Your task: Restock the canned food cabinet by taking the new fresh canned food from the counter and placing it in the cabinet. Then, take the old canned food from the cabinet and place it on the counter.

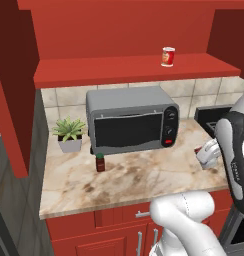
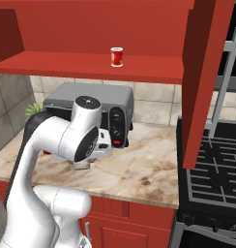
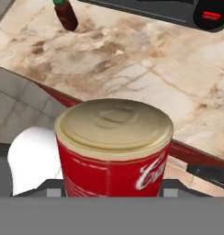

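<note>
Noted the old canned food close up in the hand view: pale lid, red wall with white script, standing upright. Judged the gripper closed on it, jaws partway in around the can's sides; saw a red sliver at the white hand in the left base view. Found the new fresh canned food upright on the shelf board of the cabinet, toward its right, alone. Took the first half of the task as done, with only the setting-down left.

Placed the held can low over the front edge of the counter, in front of the toaster oven; saw the red counter lip running under the can in the hand view, with grey floor beyond.

For a clean set-down:
- carry inward over bare stone first, away from the lip
- keep the can upright, lower until the base sits flat
- open only then, lift straight up
- stay clear of the small dark bottle and the oven front

Hidden or unclear:
- fingertips masked by the can in the hand view, so contact points not seen
- held can screened by the arm's own wrist in the right base view
- can's base and its height above the stone not made out
- label on the shelf can too small to read
</note>
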Available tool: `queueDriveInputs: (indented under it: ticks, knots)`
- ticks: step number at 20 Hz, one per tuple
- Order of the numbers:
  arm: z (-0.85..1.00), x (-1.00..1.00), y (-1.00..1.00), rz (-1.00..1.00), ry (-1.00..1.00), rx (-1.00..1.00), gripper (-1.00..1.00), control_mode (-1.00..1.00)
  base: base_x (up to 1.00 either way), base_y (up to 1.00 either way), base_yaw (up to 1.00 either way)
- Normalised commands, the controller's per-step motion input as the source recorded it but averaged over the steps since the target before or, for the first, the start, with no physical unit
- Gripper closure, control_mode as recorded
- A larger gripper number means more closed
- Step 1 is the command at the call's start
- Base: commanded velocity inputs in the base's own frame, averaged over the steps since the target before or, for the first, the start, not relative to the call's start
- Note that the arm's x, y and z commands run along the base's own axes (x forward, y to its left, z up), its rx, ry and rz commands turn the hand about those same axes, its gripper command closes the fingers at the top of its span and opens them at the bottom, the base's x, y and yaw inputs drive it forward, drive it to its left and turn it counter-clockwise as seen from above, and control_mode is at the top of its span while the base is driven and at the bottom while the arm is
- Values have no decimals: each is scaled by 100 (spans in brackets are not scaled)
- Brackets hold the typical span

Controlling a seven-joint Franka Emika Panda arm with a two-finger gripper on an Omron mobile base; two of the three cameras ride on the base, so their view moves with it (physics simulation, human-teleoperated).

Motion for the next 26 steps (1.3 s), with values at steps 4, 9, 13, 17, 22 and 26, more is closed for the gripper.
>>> queueDriveInputs:
  ticks: [4, 9, 13, 17, 22, 26]
  knots:
    - [-49, 54, -100, -4, 0, 0, 100, -100, 0, 0, 0]
    - [-37, 76, -97, -12, 3, 0, 100, -100, 0, 0, 0]
    - [-31, 98, -73, -13, 2, 0, 100, -100, 0, 0, 0]
    - [-31, 74, -37, -10, 0, 0, 100, -100, 0, 0, 0]
    - [-38, 34, -6, -10, -1, 0, 100, -100, 0, 0, 0]
    - [-47, 29, 0, -12, -7, 0, 100, -100, 0, 0, 0]
